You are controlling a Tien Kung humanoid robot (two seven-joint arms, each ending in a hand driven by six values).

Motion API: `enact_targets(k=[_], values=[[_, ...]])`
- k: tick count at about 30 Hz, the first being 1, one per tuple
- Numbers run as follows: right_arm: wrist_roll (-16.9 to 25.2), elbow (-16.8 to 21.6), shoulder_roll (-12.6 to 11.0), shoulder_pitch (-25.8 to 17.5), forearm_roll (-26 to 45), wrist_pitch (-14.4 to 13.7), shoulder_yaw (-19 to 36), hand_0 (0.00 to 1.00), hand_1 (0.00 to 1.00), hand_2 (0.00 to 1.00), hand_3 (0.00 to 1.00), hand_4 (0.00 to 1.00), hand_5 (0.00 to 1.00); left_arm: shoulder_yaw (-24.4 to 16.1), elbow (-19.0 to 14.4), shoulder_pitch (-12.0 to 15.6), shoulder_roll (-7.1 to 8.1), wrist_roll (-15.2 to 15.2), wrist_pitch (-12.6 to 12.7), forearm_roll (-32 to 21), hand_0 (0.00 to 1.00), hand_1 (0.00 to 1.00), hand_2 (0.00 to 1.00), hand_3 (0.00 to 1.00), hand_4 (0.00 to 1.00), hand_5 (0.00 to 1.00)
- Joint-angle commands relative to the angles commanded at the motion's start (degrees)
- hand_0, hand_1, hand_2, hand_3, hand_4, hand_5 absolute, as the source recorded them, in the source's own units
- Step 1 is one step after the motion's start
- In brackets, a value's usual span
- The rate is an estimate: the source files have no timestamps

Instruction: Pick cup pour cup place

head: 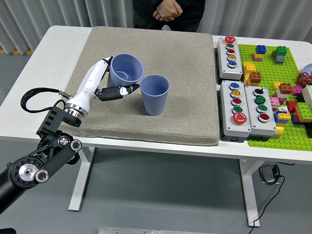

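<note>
Two blue ribbed cups are in the head view. One cup point(126, 70) is lifted off the mat and tilted toward the right, held in my left hand point(113, 82), whose fingers wrap its lower wall. Its rim nearly touches the second cup point(155, 94), which stands upright on the grey mat point(146, 48). My left arm comes in from the lower left. I see nothing flowing between the cups. My right arm is out of sight.
A person stands at the far side with hands point(167, 9) clasped. Three button boxes point(230, 50) point(246, 107) lie right of the mat. Further right is a green baseplate point(280, 87) with several toy bricks.
</note>
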Motion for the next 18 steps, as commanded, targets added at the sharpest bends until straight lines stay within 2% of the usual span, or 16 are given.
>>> enact_targets(k=[11, 13, 18], values=[[0.04, 0.0, -0.08, 0.27, 0.62, -0.06, -0.33, 0.694, 0.615, 0.589, 0.588, 0.002, 0.25, 0.55, 2.33, -3.32, -0.05, 1.91, 0.65, 4.75, 0.574, 0.521, 0.523, 0.549, 0.827, 0.228], [0.05, 0.0, -0.12, 0.5, 0.84, -0.1, -0.44, 0.694, 0.615, 0.589, 0.588, 0.002, 0.25, 1.81, 2.67, -4.54, 0.49, 2.58, 0.7, 7.3, 0.574, 0.521, 0.523, 0.549, 0.827, 0.228], [0.12, 0.0, -0.17, 0.72, 1.37, -0.22, -0.7, 0.694, 0.615, 0.589, 0.589, 0.002, 0.25, 3.42, 2.61, -6.11, 1.14, 3.22, 0.51, 8.95, 0.577, 0.525, 0.525, 0.548, 0.823, 0.23]])
